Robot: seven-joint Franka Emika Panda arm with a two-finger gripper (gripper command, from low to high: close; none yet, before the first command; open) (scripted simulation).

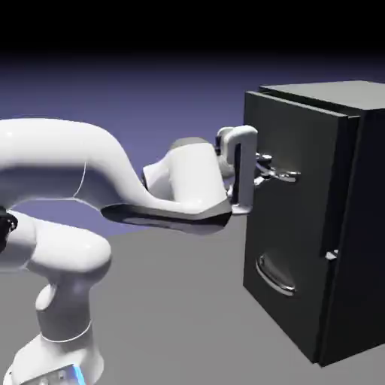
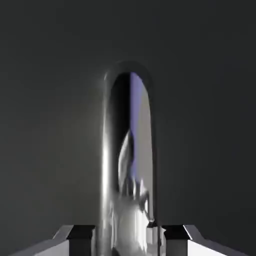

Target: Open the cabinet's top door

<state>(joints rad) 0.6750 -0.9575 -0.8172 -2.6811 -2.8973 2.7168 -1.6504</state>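
Blue-violet backdrop (image 1: 150, 94) behind, cabinet (image 1: 361, 195) at the exterior view's right; my gripper (image 2: 128, 241) pinches the top door's (image 1: 301, 135) handle (image 2: 125, 210), one fingertip (image 2: 175, 241) each side.

The exterior view is sharp, its backdrop fading from blue-violet to black. Bright light whitens the smooth white robot arm (image 1: 60, 158), while the tall dark grey-black cabinet (image 1: 293, 218) sinks into shade. The hand view is dim and soft; glare streaks the curved chrome handle (image 2: 127, 150).
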